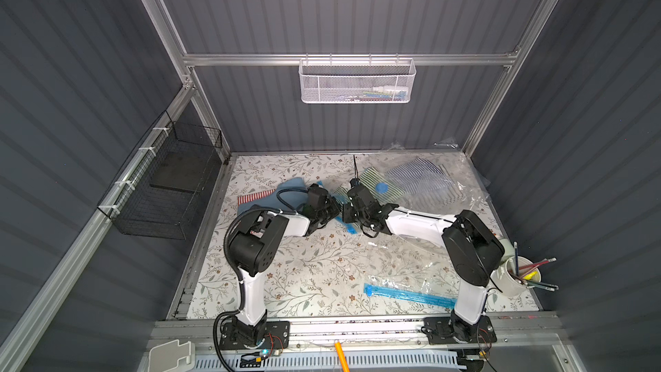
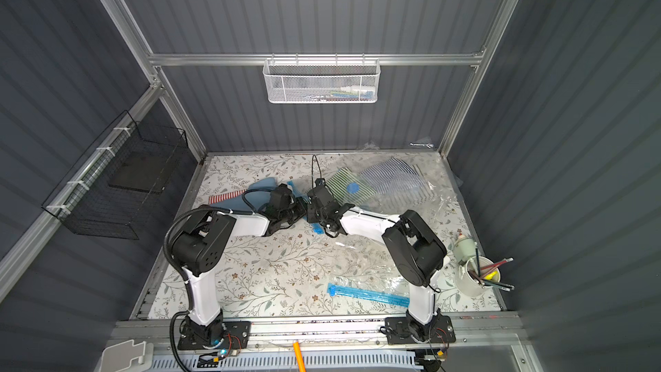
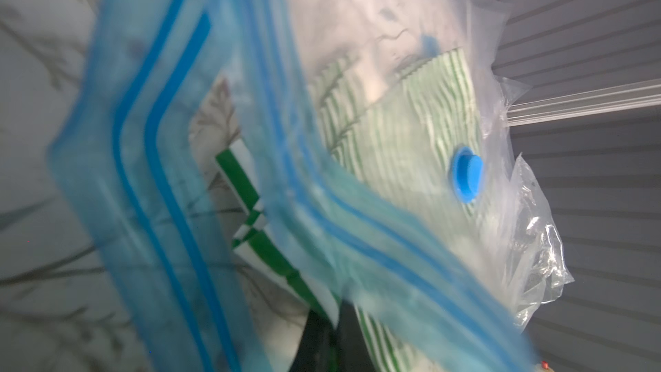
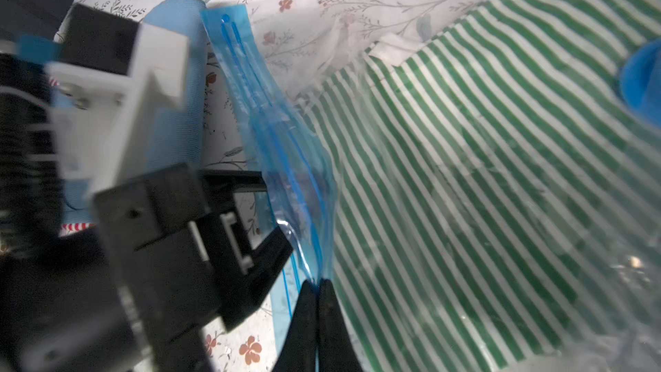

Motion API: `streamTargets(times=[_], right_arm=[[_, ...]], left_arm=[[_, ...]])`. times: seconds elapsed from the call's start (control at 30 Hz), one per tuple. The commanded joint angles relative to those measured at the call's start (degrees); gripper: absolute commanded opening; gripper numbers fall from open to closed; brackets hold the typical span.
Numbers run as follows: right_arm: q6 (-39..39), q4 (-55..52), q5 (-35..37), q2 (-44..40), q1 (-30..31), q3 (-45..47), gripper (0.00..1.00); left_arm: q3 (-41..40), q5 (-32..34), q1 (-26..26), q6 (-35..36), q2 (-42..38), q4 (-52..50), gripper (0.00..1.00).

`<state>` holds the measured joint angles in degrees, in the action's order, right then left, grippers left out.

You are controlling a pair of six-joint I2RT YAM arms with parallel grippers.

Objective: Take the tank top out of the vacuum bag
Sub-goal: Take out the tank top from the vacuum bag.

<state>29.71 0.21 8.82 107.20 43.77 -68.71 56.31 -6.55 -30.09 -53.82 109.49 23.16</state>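
- Plastic bag (image 3: 529,252) lip pinched by closed right fingers (image 4: 308,313); left fingers (image 4: 270,255) closed, seemingly on the tank top's edge.
- Tank top (image 4: 465,191) inside; thin film may slip or tear if pulled apart.

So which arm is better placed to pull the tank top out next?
Probably left. Only the right pinches the zip strip; the left gripper pinches the tank top, while the right gripper can anchor the vacuum bag.
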Motion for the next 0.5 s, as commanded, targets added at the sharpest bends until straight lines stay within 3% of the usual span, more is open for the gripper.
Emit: streamTargets(times=[0.0,0.17,0.47], right_arm=[[-0.5,0.7,1.3,-1.8,-1.0,0.9,0.0],[-1.0,0.3,1.9,-1.3,-1.3,0.3,0.0],[-1.4,-2.7,2.8,2.7,-1.4,-6.1,0.0]], left_arm=[[0.1,4.5,-0.4,6.7,-6.7,-7.5,0.0],[1.8,5.4,0.4,11.3,-9.9,-13.8,0.0],[7.6,0.6,0.8,16.8,-8.2,-21.9,0.0]])
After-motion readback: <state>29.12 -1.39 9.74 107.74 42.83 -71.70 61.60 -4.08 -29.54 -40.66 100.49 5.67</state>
